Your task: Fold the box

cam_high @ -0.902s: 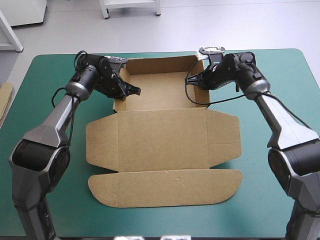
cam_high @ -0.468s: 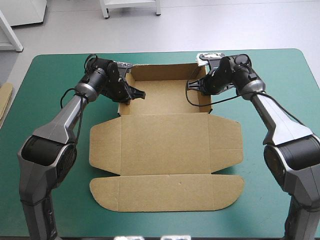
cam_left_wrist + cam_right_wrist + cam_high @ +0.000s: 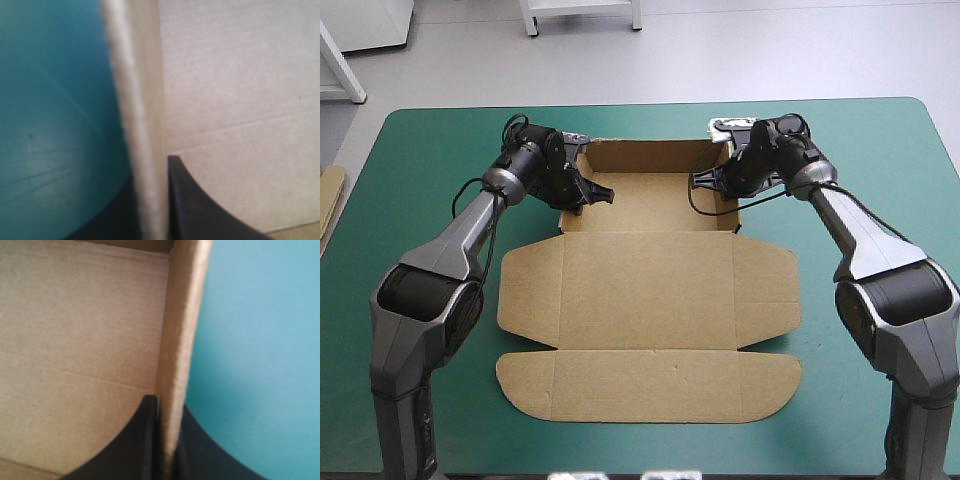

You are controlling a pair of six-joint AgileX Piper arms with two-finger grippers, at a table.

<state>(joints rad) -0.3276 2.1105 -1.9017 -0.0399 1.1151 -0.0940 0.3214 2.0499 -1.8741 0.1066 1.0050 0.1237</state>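
The brown box (image 3: 650,280) lies mid-table. Its far part is an open tray with raised walls, and its lid and flaps lie flat toward the near edge. My left gripper (image 3: 588,192) is shut on the tray's left wall. In the left wrist view that wall (image 3: 137,100) runs edge-on between the black fingers (image 3: 200,210), with the tray floor (image 3: 240,90) on one side and the teal-green cover on the other. My right gripper (image 3: 712,181) is shut on the tray's right wall. That wall (image 3: 182,330) stands between its fingers (image 3: 142,445), and the tray floor (image 3: 80,340) lies beside it.
A strip of more brown board (image 3: 330,198) shows at the table's left edge. Bare teal-green cover (image 3: 880,300) lies to both sides of the box and along the near edge.
Both grippers have come down a little, still on the tray's side walls. The whole box has shifted slightly with them.
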